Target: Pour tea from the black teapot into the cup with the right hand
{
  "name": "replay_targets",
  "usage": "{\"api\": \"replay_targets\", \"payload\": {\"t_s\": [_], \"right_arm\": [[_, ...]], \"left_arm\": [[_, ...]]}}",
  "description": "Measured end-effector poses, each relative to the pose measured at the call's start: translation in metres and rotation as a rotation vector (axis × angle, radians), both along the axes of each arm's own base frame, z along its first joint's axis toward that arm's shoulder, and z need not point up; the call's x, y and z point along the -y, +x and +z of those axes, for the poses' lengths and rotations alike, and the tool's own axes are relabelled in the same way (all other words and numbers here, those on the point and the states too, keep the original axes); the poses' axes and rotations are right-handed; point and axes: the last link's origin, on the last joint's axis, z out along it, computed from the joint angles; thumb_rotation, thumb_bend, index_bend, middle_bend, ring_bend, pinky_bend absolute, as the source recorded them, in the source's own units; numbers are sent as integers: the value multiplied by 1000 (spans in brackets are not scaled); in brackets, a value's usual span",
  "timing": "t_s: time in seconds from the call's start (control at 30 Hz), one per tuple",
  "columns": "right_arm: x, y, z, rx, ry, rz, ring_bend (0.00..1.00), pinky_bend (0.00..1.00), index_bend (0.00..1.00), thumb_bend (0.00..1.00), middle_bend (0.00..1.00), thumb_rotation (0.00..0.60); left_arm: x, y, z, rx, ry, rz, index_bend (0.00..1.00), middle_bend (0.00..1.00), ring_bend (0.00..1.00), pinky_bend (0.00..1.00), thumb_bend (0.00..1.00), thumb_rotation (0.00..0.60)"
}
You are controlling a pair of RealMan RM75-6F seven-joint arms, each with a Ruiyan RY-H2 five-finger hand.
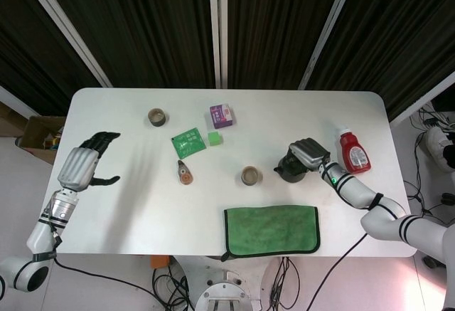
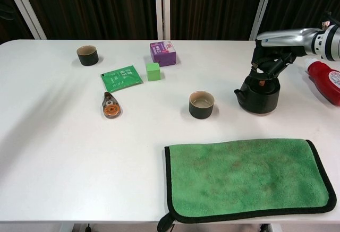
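The black teapot (image 2: 258,93) stands on the tabletop (image 2: 53,152) toward the right edge, with its spout turned to the cup (image 2: 202,104) near it. The right hand (image 2: 272,62) rests on the top of the teapot with fingers curled down around it. The left hand (image 1: 87,163) hovers at the left edge, fingers apart, holding nothing

White, black-banded arms end in silver-backed, dark-fingered hands: left hand (image 1: 89,163), right hand (image 1: 308,152).
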Motion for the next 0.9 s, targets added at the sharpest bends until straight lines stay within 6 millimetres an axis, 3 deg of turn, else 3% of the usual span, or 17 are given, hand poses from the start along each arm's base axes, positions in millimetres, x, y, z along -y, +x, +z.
{"api": "replay_targets", "payload": {"t_s": [0.17,0.4,0.73,0.9], "right_arm": [[0,-2,0,-13,-8,15,853,587,1000,650,1000,565],[0,-4,-1,-23,-21,28,848,586,1000,483,1000,567],[-1,-7,-4,-13,-27,17,847,581,1000,458,1000,567],[0,-7,-7,-17,-31,21,847,579,1000,378,1000,565]], "left_arm": [[1,1,1,-5,4,-3,139,137,115,275,0,600],[2,0,2,-8,5,4,139,137,115,275,0,600],[1,-1,2,-9,3,7,140,136,115,275,0,600],[1,-1,2,-9,0,10,141,137,115,275,0,600]]}}
